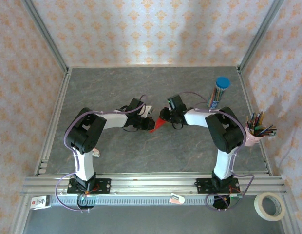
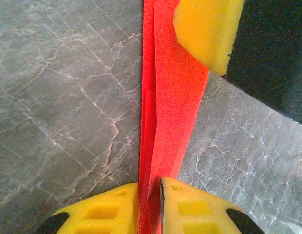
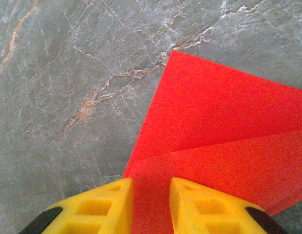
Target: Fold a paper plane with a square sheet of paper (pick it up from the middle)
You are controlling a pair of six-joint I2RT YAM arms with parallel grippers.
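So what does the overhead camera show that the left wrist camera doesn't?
Overhead: the left arm and right arm, a blue-capped pencil tube, a cup of pencils and a tape roll. Left wrist: a close-up of the left gripper slightly open around the folded red paper, its layers visible. Both: that paper and the grey marbled table.
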